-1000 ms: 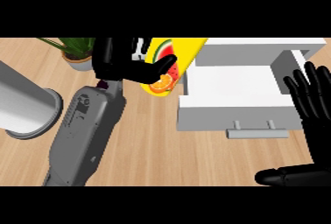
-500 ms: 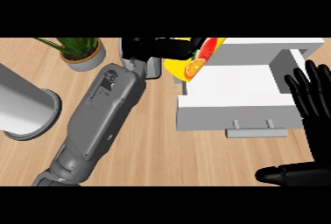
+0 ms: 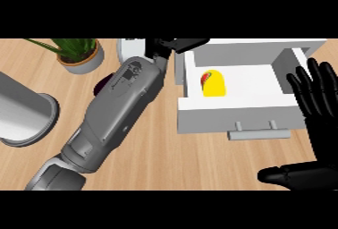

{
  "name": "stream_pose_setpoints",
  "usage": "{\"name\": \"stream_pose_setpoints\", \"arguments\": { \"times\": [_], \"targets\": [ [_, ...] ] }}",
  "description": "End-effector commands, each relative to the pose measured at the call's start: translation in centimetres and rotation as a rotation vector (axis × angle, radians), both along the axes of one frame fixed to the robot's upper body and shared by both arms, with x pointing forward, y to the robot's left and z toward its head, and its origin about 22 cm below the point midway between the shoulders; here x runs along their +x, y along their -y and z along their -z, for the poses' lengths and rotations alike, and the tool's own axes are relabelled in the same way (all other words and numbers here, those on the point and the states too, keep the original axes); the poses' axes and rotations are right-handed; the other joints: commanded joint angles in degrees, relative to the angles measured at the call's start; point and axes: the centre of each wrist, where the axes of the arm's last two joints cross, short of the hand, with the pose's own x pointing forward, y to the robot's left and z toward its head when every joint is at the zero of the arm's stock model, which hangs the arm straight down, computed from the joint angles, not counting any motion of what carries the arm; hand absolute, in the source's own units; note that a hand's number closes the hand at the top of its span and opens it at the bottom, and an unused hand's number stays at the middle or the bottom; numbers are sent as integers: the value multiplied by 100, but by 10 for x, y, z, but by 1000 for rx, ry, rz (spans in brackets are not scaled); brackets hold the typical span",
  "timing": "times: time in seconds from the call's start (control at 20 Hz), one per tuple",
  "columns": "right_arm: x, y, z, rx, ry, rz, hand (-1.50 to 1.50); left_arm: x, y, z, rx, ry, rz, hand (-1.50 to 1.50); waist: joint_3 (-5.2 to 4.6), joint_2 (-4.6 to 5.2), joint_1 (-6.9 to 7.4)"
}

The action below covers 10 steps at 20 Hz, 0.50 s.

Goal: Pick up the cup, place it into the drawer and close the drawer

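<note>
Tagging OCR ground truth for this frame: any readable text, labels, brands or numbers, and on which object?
None readable.
Cup in the open drawer: yellow with a red and green patch, no legible lettering.
Drawer front, grey cylinder, plant pot: plain, no markings.

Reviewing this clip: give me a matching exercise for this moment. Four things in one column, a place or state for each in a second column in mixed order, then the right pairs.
Things:
1. cup
2. drawer
3. left hand
4. right hand

Places or states:
A. pulled open, handle toward the robot
B. open, fingers up, at the view's right edge
C. lying inside the drawer
D. above the drawer's back left corner, holding nothing

Pairs: 1-C, 2-A, 3-D, 4-B
</note>
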Motion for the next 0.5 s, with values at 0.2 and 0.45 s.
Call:
{"name": "stream_pose_setpoints", "arguments": {
  "times": [0.2, 0.45],
  "targets": [
    [-2, 0, 10, -11, 25, 7, -150, 15, 4, 16, 63, -65, -2, 150, 1, 25, -14],
    [6, 4, 6, -3, 17, -31, -150, 10, 12, 32, 139, -60, -24, 150, 4, 61, -205]
  ]
}}
